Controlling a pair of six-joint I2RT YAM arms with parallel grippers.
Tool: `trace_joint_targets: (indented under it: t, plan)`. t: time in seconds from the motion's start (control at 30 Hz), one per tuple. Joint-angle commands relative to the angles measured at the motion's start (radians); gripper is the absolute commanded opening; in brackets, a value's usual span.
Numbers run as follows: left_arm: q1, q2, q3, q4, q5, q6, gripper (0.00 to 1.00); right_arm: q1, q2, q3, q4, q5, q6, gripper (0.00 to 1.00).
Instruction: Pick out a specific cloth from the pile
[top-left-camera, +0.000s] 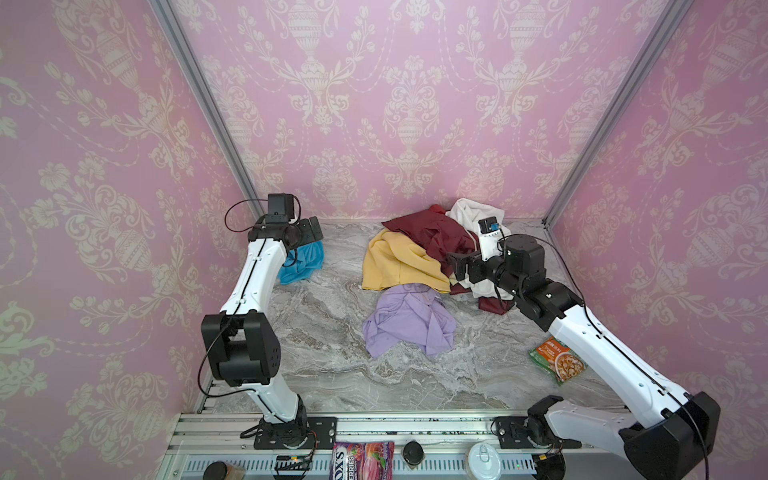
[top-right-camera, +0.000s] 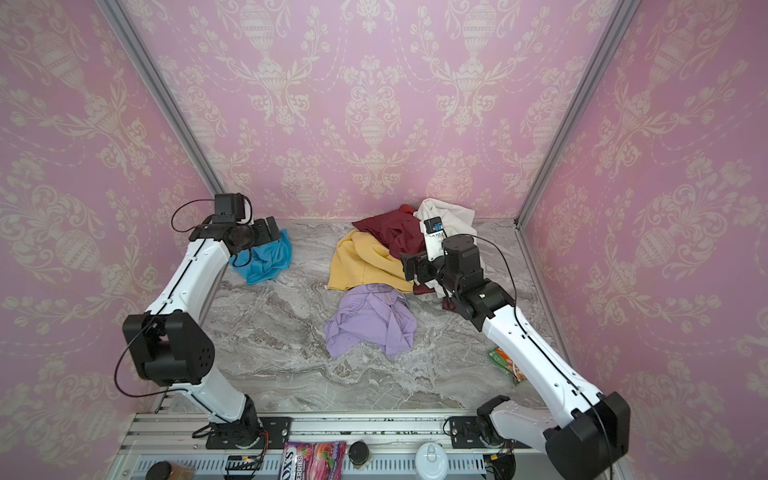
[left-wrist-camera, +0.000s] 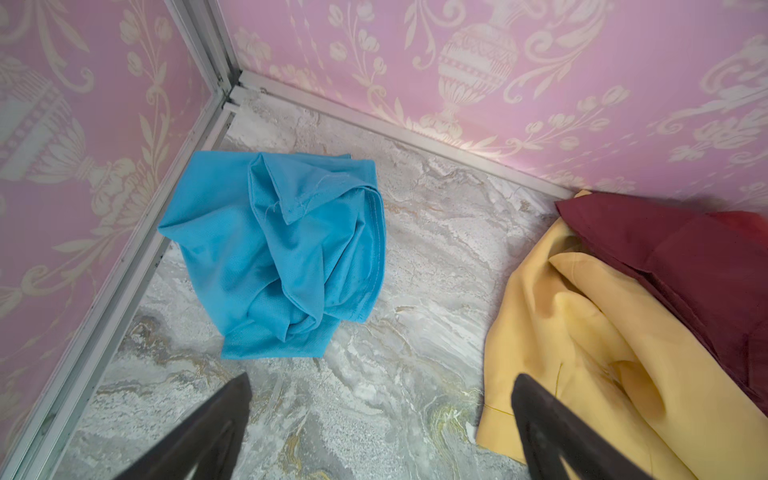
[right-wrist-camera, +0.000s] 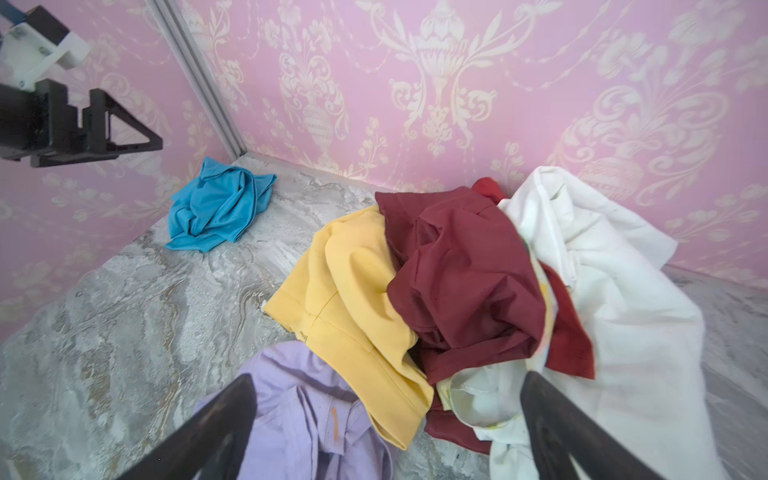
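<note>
Left wrist view: cloth (left-wrist-camera: 274, 253) lies crumpled on the desk (left-wrist-camera: 415, 332) in the far left corner, close to both walls and well apart from the pile (left-wrist-camera: 623, 311). Left hand (left-wrist-camera: 382, 378) hangs near it, jaws wide, holding nothing. Right hand (right-wrist-camera: 388, 376) hovers over the pile's near side, jaws wide too, empty, with lilac cloth (right-wrist-camera: 299, 415) and yellow cloth (right-wrist-camera: 345, 299) beneath.

1. The cloth (left-wrist-camera: 274, 249) is showing plain turquoise blue.
2. The pile (top-left-camera: 432, 237) is showing a mustard-yellow cloth (right-wrist-camera: 345, 299), a maroon cloth (right-wrist-camera: 465, 282), a white cloth (right-wrist-camera: 623, 311) and a lilac cloth (top-left-camera: 409, 324), all plain.
3. The tabletop (top-left-camera: 332, 353) is displaying grey marble veining.
4. The walls (top-left-camera: 415, 104) are displaying pink wallpaper with a cream floral urn pattern.
5. The snack packet (top-left-camera: 552, 359) is showing green and orange.
</note>
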Motion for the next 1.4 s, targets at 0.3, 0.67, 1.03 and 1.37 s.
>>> trace_joint_targets:
  t: [0.3,0.67,1.03,1.37]
  plan:
    - [-0.01,-0.393,-0.706,0.698,-0.001,0.115,0.99,-0.115,-0.175,-0.362,0.194,0.237,-0.071,1.0]
    - [0.008,-0.225,-1.004,1.096,-0.039,0.193,0.99,-0.223,-0.061,-0.614,0.543,0.208,-0.066,1.0]
    - [0.058,-0.061,-1.063,1.321,0.002,0.176,0.99,-0.326,0.119,-0.741,0.885,0.145,-0.056,1.0]
    - [0.038,0.043,-1.172,1.636,0.023,0.204,0.99,-0.354,0.396,-0.717,1.116,0.097,-0.025,1.0]
